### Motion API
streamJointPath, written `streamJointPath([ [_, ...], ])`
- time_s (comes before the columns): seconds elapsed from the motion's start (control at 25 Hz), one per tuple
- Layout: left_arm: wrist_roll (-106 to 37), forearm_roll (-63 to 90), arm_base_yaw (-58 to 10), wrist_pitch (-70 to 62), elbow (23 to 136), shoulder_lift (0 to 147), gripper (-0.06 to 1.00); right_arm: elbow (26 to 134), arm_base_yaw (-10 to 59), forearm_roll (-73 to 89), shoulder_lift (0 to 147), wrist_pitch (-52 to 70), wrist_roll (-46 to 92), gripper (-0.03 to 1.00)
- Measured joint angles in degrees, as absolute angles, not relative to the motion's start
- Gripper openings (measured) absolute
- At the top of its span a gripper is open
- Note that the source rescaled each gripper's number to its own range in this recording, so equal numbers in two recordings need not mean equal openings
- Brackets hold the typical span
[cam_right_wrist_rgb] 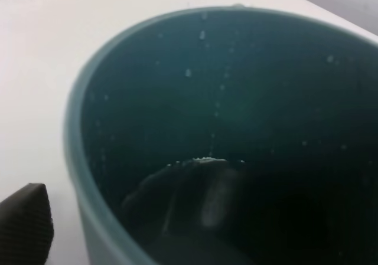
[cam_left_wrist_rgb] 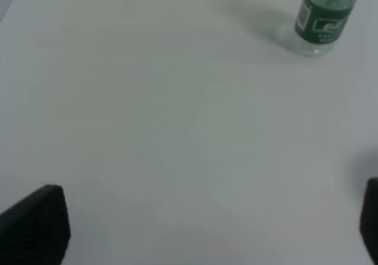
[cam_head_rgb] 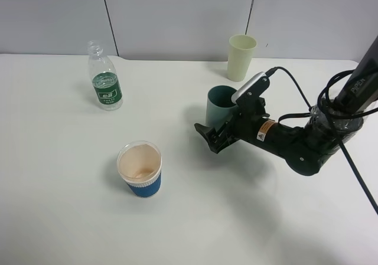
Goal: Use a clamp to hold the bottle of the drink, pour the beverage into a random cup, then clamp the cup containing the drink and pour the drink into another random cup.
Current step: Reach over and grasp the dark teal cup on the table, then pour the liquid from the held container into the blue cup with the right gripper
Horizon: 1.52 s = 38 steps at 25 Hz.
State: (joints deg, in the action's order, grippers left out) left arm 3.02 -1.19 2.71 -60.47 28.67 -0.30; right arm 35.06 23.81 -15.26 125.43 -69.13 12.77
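Exterior high view: the bottle (cam_head_rgb: pixel 105 82) stands upright at the far left of the tabletop (cam_head_rgb: pixel 59 218). Its green label carries white print too small to read. A yellow warning sticker (cam_head_rgb: pixel 265 129) sits on the right arm (cam_head_rgb: pixel 295 146); the white lettering on the arm's upper link is not legible.

The right arm reaches in low from the right. The right pincer (cam_head_rgb: pixel 211 138) is at the near side of the teal cup (cam_head_rgb: pixel 220 102).

In the right wrist view the teal cup fills the frame, with droplets on its inner wall. One finger (cam_right_wrist_rgb: pixel 26 223) stands clear of the cup wall, so this pincer is spread and clamps nothing.

The pale cup (cam_head_rgb: pixel 241 57) stands just behind the teal cup. The paper cup (cam_head_rgb: pixel 140 170), blue-banded, stands near the front, well apart.

In the left wrist view the left pincer (cam_left_wrist_rgb: pixel 207 218) is spread wide over bare tabletop, holding nothing.
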Motion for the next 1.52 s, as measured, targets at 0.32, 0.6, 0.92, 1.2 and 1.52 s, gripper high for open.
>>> streamJointPath([
  [0.32,3.0,-1.2,2.7,-60.5,28.7,-0.3,1.0,35.1,23.7,-17.2,125.4,-69.1,12.6,0.0],
  [0.6,3.0,-1.2,2.7,-60.5,28.7,-0.3,1.0,35.1,23.7,-17.3,125.4,-69.1,12.4,0.0],
  [0.92,3.0,-1.2,2.7,-60.5,28.7,-0.3,1.0,35.1,23.7,-17.3,124.7,-68.2,7.2,0.0],
  [1.2,3.0,-1.2,2.7,-60.5,28.7,-0.3,1.0,35.0,23.7,-17.2,117.4,-62.3,3.9,0.0],
  [1.52,3.0,-1.2,2.7,-60.5,28.7,-0.3,1.0,34.9,23.7,-16.7,109.2,-57.0,3.5,0.0],
])
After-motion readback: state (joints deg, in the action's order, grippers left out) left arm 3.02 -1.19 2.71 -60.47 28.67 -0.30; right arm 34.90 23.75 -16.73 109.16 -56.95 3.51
